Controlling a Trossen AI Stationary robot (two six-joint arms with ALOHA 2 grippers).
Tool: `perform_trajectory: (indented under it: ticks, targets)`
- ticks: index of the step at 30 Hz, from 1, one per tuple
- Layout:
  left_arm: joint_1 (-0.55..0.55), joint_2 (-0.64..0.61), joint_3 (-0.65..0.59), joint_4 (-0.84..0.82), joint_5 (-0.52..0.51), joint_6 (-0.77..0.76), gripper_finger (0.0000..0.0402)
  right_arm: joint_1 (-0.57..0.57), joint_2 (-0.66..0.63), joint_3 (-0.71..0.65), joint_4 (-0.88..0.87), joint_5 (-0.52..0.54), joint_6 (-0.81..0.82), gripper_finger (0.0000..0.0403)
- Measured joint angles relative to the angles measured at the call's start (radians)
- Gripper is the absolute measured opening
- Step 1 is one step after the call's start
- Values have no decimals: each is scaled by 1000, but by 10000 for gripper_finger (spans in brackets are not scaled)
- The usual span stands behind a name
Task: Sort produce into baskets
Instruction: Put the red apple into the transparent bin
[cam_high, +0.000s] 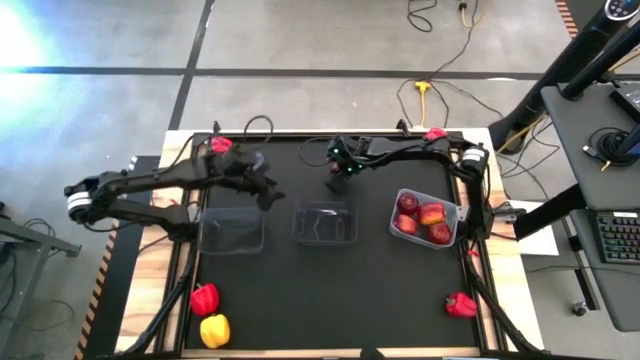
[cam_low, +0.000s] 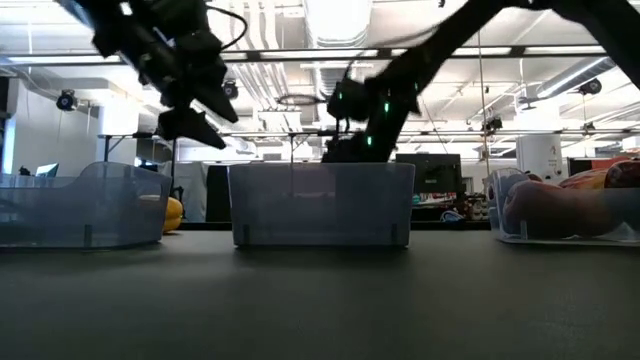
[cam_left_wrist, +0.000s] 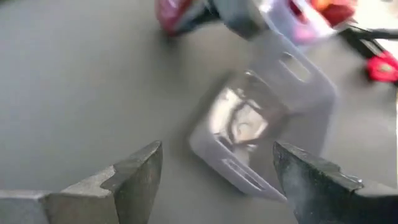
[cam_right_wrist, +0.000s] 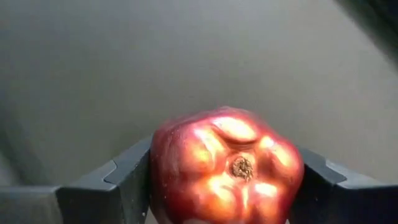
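Note:
My right gripper (cam_high: 337, 183) stands just beyond the far rim of the middle tub (cam_high: 325, 222), shut on a dark maroon apple (cam_right_wrist: 227, 168). My left gripper (cam_high: 268, 190) is open and empty, in the air between the left tub (cam_high: 232, 230) and the middle tub; its wrist view looks down on the middle tub (cam_left_wrist: 261, 137). Both of these tubs show no fruit. The right tub (cam_high: 452, 212) holds several apples. A red pepper (cam_high: 205, 298) and a yellow pepper (cam_high: 214, 330) lie on the mat at the near left. Another red pepper (cam_high: 460, 304) lies at the near right. My right gripper pinches the apple between its two fingers, one finger (cam_right_wrist: 127, 180) on each of two opposite sides (cam_right_wrist: 158, 180). The apple's brown blossom end (cam_right_wrist: 241, 167) faces the wrist camera. Whether the apple is clear of the mat, I cannot tell.
Two more red fruits lie at the table's far edge, one left (cam_high: 221, 145) and one right (cam_high: 435, 133). The three tubs stand in a row across the black mat's middle. Bare mat lies near of the tubs (cam_high: 330, 300).

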Motion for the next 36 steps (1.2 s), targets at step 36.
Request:
perform_trajectory:
  ticks: [36]
  targets:
    - [-119,221,170,346,196,69,285,538,-607,-494,-855,191,1078,331]
